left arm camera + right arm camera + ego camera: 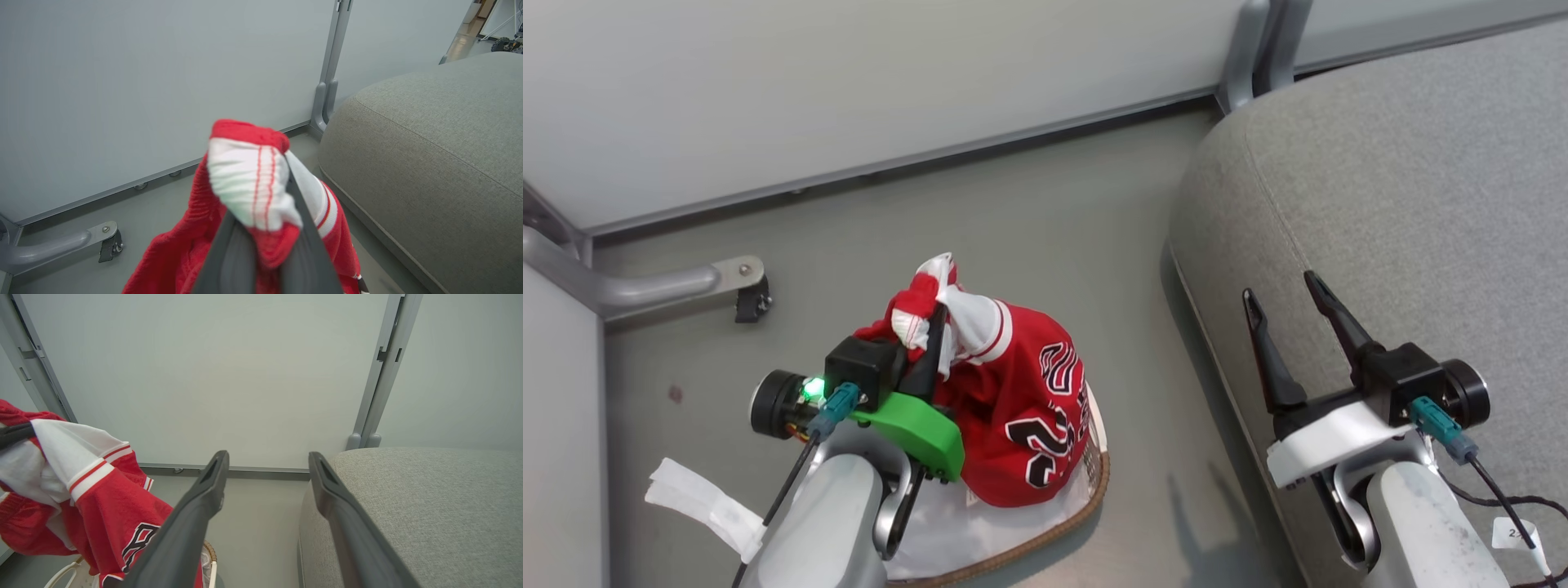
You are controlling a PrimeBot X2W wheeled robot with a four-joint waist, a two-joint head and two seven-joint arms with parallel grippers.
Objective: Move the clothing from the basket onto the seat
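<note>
The red jersey [1021, 408] with white panels and black-and-white numerals hangs bunched over the basket [1045, 531], whose brown woven rim and white liner show beneath it. My left gripper [935, 322] is shut on the jersey's top fold; in the left wrist view the white and red cloth [253, 183] is pinched between its fingers. The jersey [98, 502] also hangs at the left of the right wrist view, above the basket's rim [210, 555]. My right gripper [1282, 306] stands open over the left edge of the grey seat [1413, 212], holding nothing.
Grey wall panels with metal posts [1241, 49] stand behind. A metal foot with a caster [743, 286] sits on the floor to the left. A white cloth strip [698, 498] lies by my left arm. Bare floor separates the basket and the seat.
</note>
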